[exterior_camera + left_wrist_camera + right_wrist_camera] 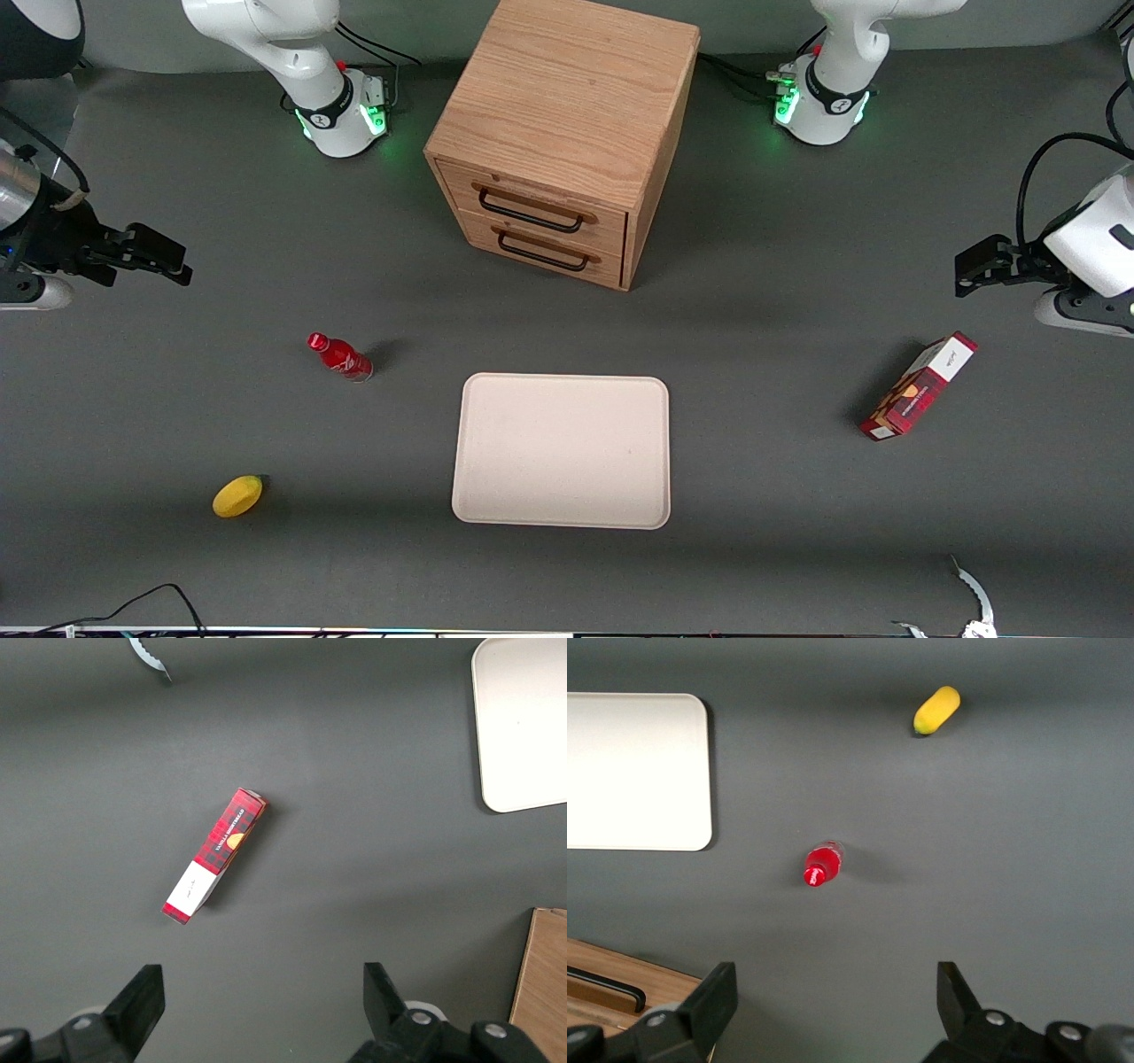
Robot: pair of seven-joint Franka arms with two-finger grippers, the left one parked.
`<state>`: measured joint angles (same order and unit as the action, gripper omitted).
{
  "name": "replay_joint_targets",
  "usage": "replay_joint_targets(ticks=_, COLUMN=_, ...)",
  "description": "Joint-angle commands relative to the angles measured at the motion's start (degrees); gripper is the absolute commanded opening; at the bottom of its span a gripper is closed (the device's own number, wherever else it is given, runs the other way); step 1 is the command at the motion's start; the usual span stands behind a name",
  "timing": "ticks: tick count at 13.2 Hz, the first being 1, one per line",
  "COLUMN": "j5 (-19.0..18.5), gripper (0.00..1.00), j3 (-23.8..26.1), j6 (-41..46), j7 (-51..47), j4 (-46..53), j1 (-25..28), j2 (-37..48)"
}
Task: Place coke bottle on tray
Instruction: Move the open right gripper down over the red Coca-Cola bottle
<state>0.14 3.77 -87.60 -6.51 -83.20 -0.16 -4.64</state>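
Fingers [718, 1001] of the right gripper [833, 1010] spread wide and empty, poised high above the counter [177, 416]. The coke bottle [340, 356] stands, apparently upright, near the tray [562, 450], toward the working arm's end, apart from it.

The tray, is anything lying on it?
Nothing is on the tray; its whole surface shows. The coke bottle stands on the table beside it. The open tool hangs above the table, holding nothing.

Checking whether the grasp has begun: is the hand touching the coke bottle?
Apart. The front view shows the open hand well away from the coke bottle, with bare table between.
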Motion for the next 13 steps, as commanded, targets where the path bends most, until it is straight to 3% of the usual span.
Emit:
replay_joint_targets(ticks=1, j5=0.12, gripper=1.0, j3=-1.05, j6=1.64, j7=-1.49, j4=2.86, j1=0.6, j2=-1.07)
replay_joint_targets(ticks=7, j5=0.22, gripper=1.0, j3=-1.04, j6=1.03, j7=-1.75, j4=3.4, j1=1.73, j2=-2.48)
replay_joint_targets(ticks=13, j5=1.18, gripper=1.0, j3=-0.69, j6=-6.43, j7=-0.7, j4=0.07, j1=1.91, j2=-7.57)
